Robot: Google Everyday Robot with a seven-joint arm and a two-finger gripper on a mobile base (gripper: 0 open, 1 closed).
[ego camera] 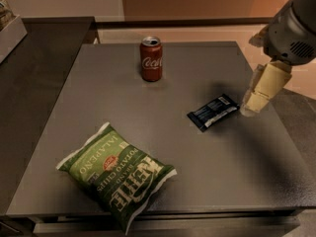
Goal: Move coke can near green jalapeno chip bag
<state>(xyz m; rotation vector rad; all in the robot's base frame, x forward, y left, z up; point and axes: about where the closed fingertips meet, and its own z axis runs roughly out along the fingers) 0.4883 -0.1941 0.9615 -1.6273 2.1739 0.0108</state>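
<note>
The red coke can [151,59] stands upright at the far middle of the grey table [163,132]. The green jalapeno chip bag [117,174] lies flat at the near left, close to the front edge. My gripper [256,102] hangs on the right, over the table's right side, just right of a dark snack wrapper. It holds nothing and is well to the right of the can and far from the bag.
A flat dark blue-black snack wrapper [214,112] lies right of centre. A dark counter [34,78] adjoins the table on the left, with a light box [10,31] at its far end. The arm's grey body [294,31] is at the upper right.
</note>
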